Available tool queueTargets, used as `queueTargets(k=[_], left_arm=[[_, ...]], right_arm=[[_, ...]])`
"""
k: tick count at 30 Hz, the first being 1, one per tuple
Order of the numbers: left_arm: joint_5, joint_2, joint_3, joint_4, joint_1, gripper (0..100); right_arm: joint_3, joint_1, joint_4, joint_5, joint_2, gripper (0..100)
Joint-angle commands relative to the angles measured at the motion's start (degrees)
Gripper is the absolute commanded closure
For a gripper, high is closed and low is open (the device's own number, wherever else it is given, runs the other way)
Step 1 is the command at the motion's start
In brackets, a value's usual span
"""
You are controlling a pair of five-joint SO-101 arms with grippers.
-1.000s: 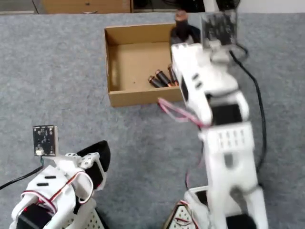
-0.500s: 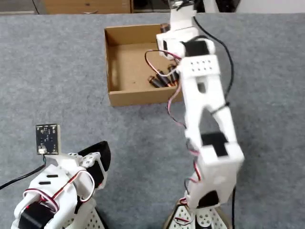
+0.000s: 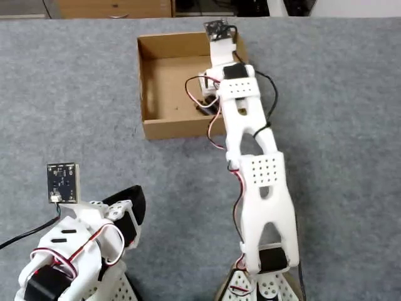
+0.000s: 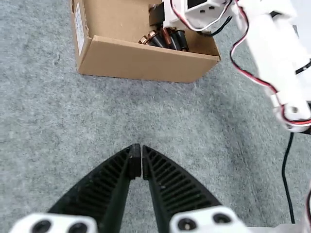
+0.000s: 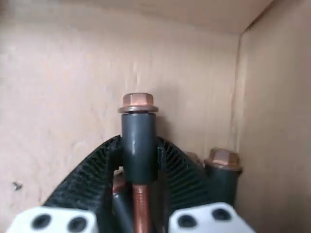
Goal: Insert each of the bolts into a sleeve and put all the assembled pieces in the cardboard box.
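While the right pincer (image 5: 138, 150) clenches a dark sleeve (image 5: 139, 141) with a copper bolt (image 5: 138, 103) through it, the pair hangs low inside the box (image 5: 269, 97), close to the corner where other finished pieces (image 5: 222, 172) lie against the wall. From above, the right arm (image 3: 250, 144) stretches across the grey table (image 3: 75, 94) and over the box's front wall. The step in hand appears to be the drop-off. The next move likely calls for lowering a touch, parting the jaws and lifting straight out without nudging the stacked pieces. The left pincer (image 4: 135, 160), clamped shut on nothing, rests above the table in front of the box, well apart from it.
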Motion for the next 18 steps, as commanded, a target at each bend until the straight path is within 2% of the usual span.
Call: queueTargets(k=[1, 3, 5, 12, 18], left_arm=[[0.1, -0.3, 0.0, -0.4, -0.1, 98], [0.1, -0.3, 0.0, -0.4, -0.1, 98], [0.1, -0.3, 0.0, -0.4, -0.1, 98], [0.1, -0.3, 0.0, -0.2, -0.2, 98], [0.1, -0.3, -0.4, 0.0, -0.5, 98]], right_arm=[[-8.9, -0.7, 6.4, 0.8, 1.9, 87.8], [-13.1, -0.7, 9.5, 0.6, 3.3, 79.7], [-18.0, -0.6, 12.6, 0.6, 4.0, 75.7], [-38.6, -0.6, 25.3, 0.6, 3.8, 75.9], [-37.6, -0.6, 39.9, 0.5, -10.8, 75.9]])
